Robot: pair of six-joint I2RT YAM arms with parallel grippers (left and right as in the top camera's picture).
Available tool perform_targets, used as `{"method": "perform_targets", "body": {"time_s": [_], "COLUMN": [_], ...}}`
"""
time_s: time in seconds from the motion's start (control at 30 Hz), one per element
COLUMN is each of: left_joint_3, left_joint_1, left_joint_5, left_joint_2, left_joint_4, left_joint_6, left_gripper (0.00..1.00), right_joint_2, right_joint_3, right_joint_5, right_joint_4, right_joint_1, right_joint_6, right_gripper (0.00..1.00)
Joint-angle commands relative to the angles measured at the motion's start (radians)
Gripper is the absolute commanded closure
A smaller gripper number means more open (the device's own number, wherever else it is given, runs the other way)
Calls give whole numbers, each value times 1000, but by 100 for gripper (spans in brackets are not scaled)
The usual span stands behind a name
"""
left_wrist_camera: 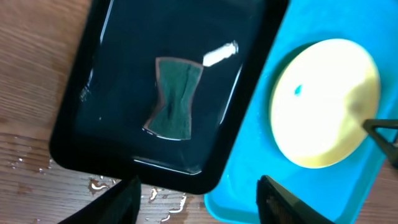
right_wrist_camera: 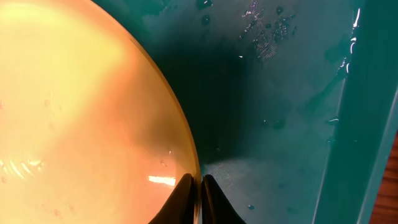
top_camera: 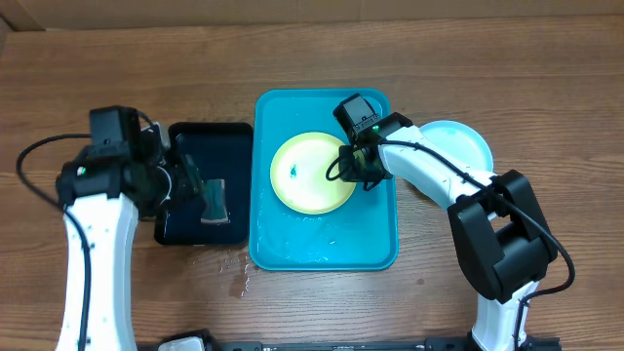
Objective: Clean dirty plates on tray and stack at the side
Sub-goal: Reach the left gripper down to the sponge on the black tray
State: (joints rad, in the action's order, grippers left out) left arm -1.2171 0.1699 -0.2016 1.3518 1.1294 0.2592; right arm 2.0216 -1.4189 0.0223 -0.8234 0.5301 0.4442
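Right gripper (right_wrist_camera: 200,193) pinches the edge of the yellow plate (top_camera: 312,174) inside the tray (top_camera: 375,249), likely to keep it still for wiping. Left gripper (left_wrist_camera: 202,198), fingers apart, hangs over the sponge (left_wrist_camera: 174,96) beside the tray.

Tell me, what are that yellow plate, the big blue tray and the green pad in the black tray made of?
Yellow plate: likely smooth glossy plastic, light glints near its rim. Blue tray: probably moulded plastic, shiny where wet. Green pad: seemingly a soft sponge, matt, pinched at the waist.

Smudged yellow-green plate (top_camera: 312,175) flat in turquoise tray (top_camera: 327,249).
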Motion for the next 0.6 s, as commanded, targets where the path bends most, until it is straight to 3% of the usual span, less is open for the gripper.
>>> {"method": "perform_targets", "body": {"time_s": [0.0, 0.2, 0.57], "left_joint_3": [10, 10, 10], "left_joint_1": [-17, -31, -121], "left_joint_5": [22, 34, 195], "left_joint_2": [80, 176, 280], "left_joint_4": [-16, -66, -127], "left_joint_6": [0, 0, 42], "left_gripper": [42, 57, 56], "right_joint_2": [5, 5, 5], "right_joint_3": [6, 6, 6], "right_joint_5": [-2, -2, -8], "right_joint_4": [3, 4, 5], "right_joint_1": [-4, -4, -4], "right_joint_6": [0, 0, 1], "right_gripper": [92, 92, 92]}}
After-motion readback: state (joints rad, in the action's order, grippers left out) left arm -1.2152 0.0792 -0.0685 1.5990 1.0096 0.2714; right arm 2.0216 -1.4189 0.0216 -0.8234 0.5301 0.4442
